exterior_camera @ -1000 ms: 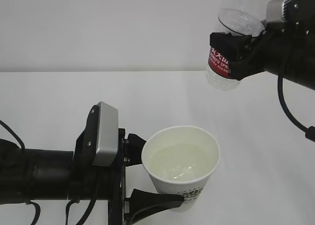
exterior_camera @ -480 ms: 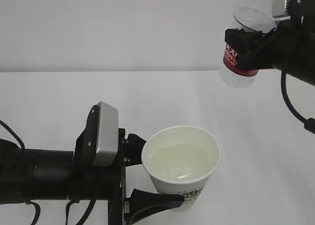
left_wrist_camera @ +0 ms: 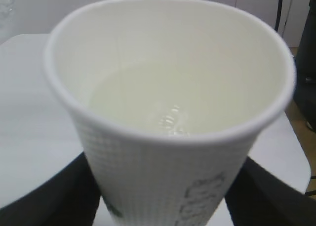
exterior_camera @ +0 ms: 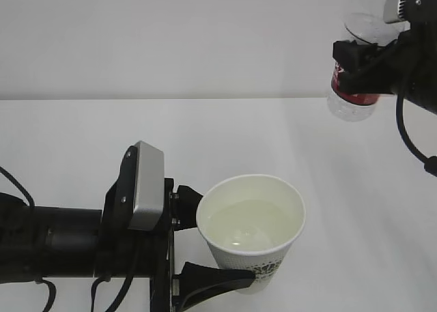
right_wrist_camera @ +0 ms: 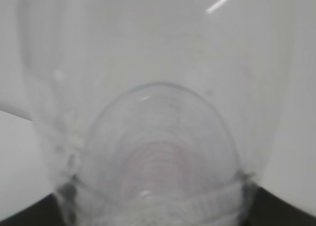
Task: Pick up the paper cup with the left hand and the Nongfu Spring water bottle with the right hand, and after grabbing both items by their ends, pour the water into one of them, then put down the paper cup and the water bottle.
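White paper, the paper cup (exterior_camera: 251, 231) sits clamped between the two fingers of my left gripper (exterior_camera: 198, 240), upright and just ahead of the grey plate on that wrist, with the water (exterior_camera: 247, 224) filling roughly the lower half and lying calm. Pouring looks finished to me, so the step in hand is setting both things down on the bench (exterior_camera: 205, 134). For the cup I should keep the rim level, lower slowly and straight, and release only once the base rests flat, since a thin wall squeezed or tipped could slop. My left arm reaches in horizontally, low and from the left. Up and well away to the right, my right gripper (exterior_camera: 365, 69) holds the Nongfu Spring water bottle (exterior_camera: 353, 87) around its red label, tilted, still with water in it; it needs righting before it descends.
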`<state>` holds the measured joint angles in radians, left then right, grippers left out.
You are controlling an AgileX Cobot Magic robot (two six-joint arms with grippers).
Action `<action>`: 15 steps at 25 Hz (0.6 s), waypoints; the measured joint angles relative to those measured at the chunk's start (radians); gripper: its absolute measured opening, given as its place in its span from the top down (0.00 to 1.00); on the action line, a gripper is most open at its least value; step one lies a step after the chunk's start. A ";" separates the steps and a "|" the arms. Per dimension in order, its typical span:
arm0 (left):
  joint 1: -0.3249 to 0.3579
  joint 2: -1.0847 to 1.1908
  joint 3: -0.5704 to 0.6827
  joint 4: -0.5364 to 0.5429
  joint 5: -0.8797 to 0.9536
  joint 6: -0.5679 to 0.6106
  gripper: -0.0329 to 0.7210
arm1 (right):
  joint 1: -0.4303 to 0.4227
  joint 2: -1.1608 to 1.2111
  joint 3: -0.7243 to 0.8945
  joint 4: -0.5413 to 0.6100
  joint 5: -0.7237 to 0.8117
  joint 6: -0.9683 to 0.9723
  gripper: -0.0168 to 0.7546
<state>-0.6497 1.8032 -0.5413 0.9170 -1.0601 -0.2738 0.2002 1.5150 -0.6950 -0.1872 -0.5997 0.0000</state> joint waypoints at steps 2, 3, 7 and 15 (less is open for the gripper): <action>0.000 0.000 0.000 0.000 0.000 0.000 0.25 | 0.000 0.000 0.000 0.019 0.000 -0.010 0.51; 0.000 0.000 0.000 0.000 0.000 0.000 0.25 | 0.000 0.000 0.000 0.026 0.000 -0.014 0.51; 0.000 0.000 0.000 0.000 0.000 0.000 0.25 | 0.000 0.000 0.000 0.041 0.001 -0.020 0.51; 0.000 0.000 0.000 0.000 0.000 0.000 0.25 | -0.040 0.000 0.000 0.060 0.002 -0.037 0.51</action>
<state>-0.6497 1.8032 -0.5413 0.9170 -1.0601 -0.2738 0.1599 1.5150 -0.6950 -0.1274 -0.5975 -0.0368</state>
